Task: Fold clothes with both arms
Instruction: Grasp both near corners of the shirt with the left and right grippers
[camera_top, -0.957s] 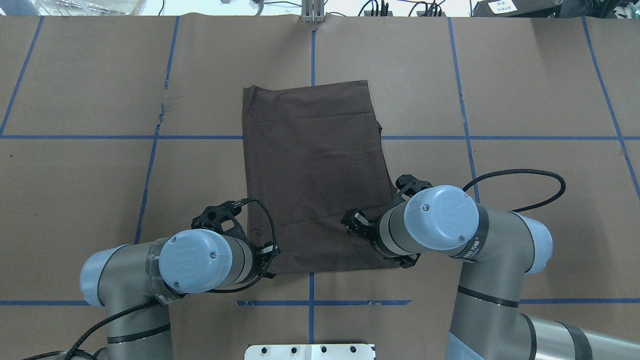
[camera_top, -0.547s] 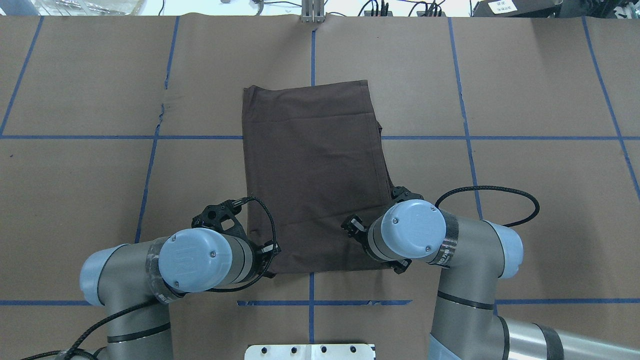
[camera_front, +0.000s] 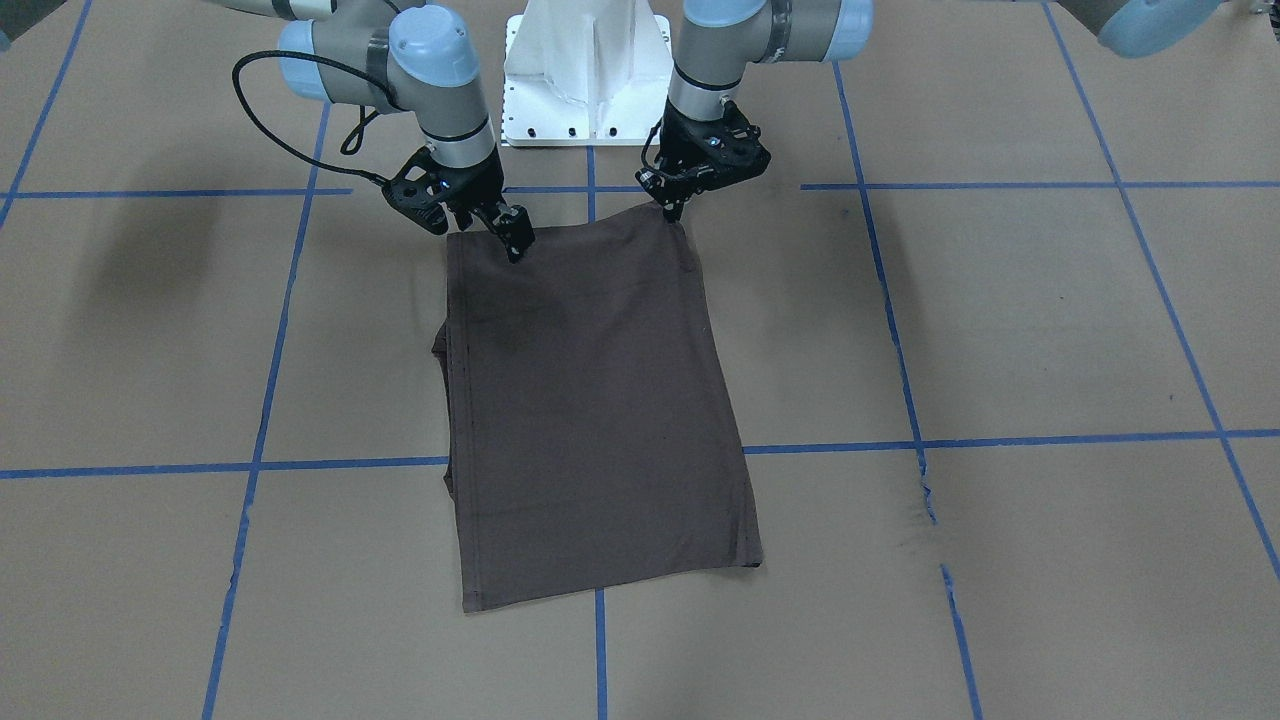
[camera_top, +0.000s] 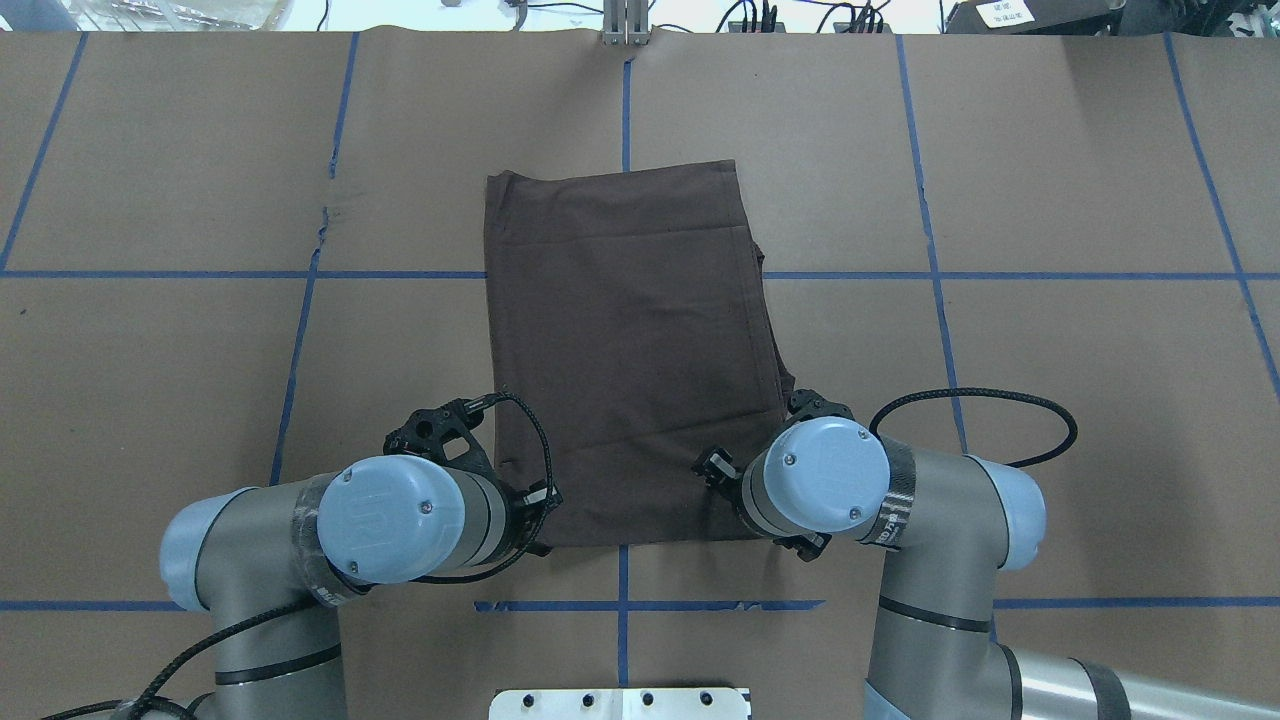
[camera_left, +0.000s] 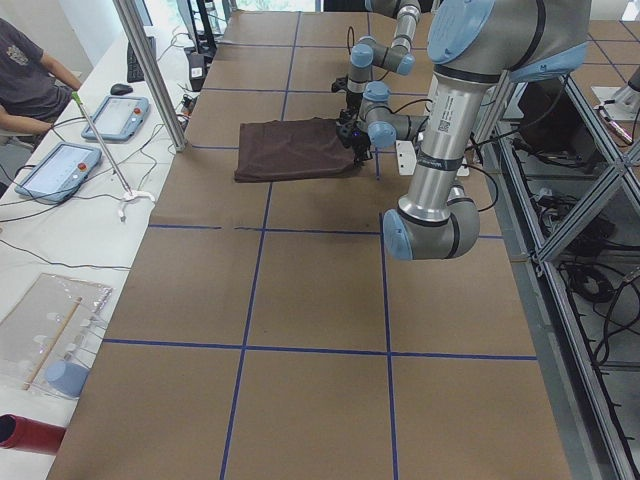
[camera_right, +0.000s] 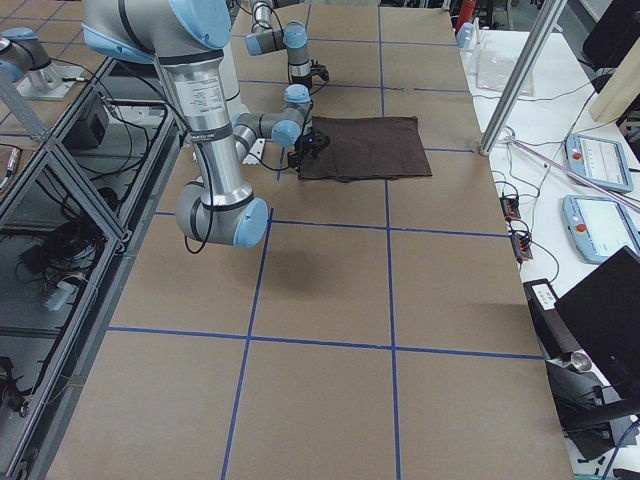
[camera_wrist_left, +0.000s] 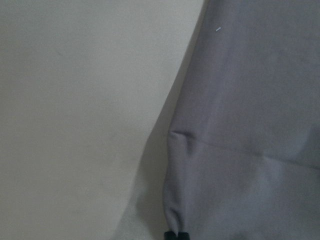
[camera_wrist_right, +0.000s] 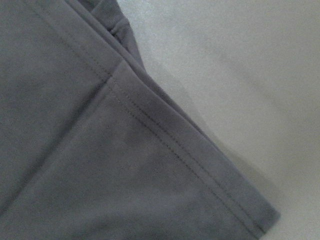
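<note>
The dark grey-brown T-shirt (camera_top: 630, 350) lies folded into a long flat rectangle at the table's middle, its short near edge toward the robot. In the front-facing view my left gripper (camera_front: 672, 210) is down at that edge's corner, shut on the cloth. The left wrist view shows the T-shirt (camera_wrist_left: 250, 125) puckering toward a dark fingertip (camera_wrist_left: 171, 235). My right gripper (camera_front: 510, 235) stands low over the other near corner and looks open. The right wrist view shows only the hemmed corner of the T-shirt (camera_wrist_right: 100, 150), no fingers. From overhead both wrists cover the fingertips.
The white pedestal base (camera_front: 585, 70) stands just behind the shirt's near edge. Blue tape lines (camera_top: 622, 100) grid the brown paper cover, which has a small tear (camera_top: 325, 215). A metal post (camera_left: 150, 70) and a seated person (camera_left: 25, 80) are at the far side table.
My right arm has lowered, settling over the shirt's near right corner. The left arm and the shirt have stayed put.
</note>
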